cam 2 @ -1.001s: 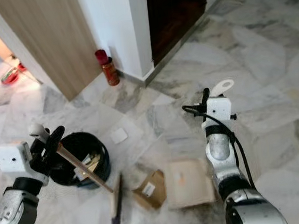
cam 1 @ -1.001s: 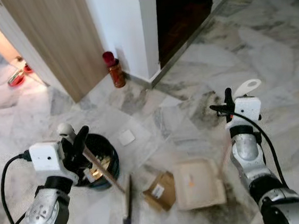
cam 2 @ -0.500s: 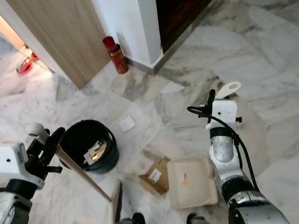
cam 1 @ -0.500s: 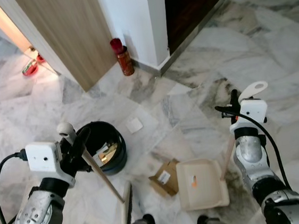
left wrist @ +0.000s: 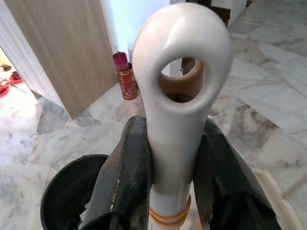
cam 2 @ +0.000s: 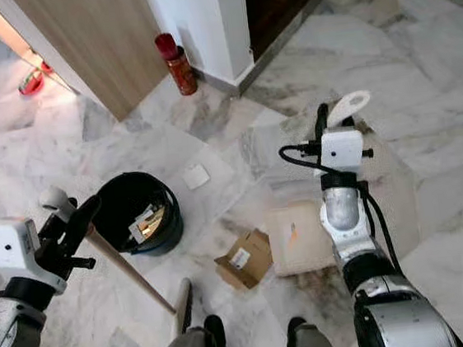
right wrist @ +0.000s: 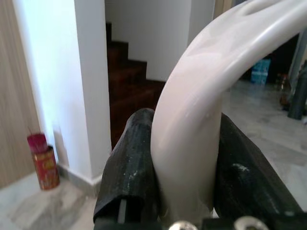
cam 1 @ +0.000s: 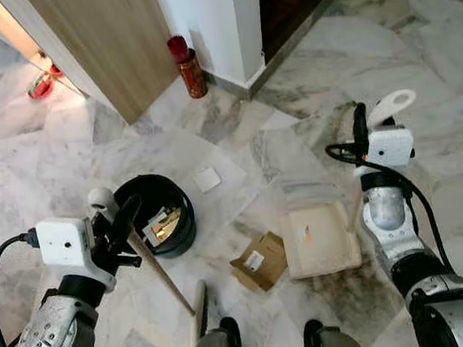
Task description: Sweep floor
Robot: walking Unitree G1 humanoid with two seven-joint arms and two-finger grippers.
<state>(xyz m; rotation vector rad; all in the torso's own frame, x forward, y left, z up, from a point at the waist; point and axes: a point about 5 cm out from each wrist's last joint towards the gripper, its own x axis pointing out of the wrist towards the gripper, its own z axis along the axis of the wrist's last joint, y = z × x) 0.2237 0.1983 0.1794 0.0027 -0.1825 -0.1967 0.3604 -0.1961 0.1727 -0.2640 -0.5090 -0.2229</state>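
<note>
The left hand [left wrist: 175, 158] is clamped on the broom [cam 1: 161, 274]: its two black fingers [left wrist: 127, 177] press either side of a glossy white plastic grip that ends in a rounded loop with an oval hole. Below the hand a plain wooden stick slants down to the flat brush head [cam 1: 197, 314], which rests on the floor [cam 1: 113, 153] just in front of the robot's feet.

The right hand [right wrist: 184, 177] is closed on the dustpan handle [cam 1: 390, 109], a smooth, curved white plastic bar with a looped end. Its thin stick runs down to the dustpan [cam 1: 320, 237], a shallow cream tray with raised walls lying flat on the floor.

Touching the dustpan's left edge is a small open brown cardboard box [cam 1: 260, 261] with a white label. Farther left stands a round black bin [cam 1: 159, 225] holding crumpled paper. A small white square [cam 1: 208, 179] lies beyond the bin.

The floor is polished grey-veined marble. At the foot of a white wall corner [cam 1: 224, 25], beside a wood-grain panel [cam 1: 98, 47], stands a red cylindrical can [cam 1: 189, 67].
</note>
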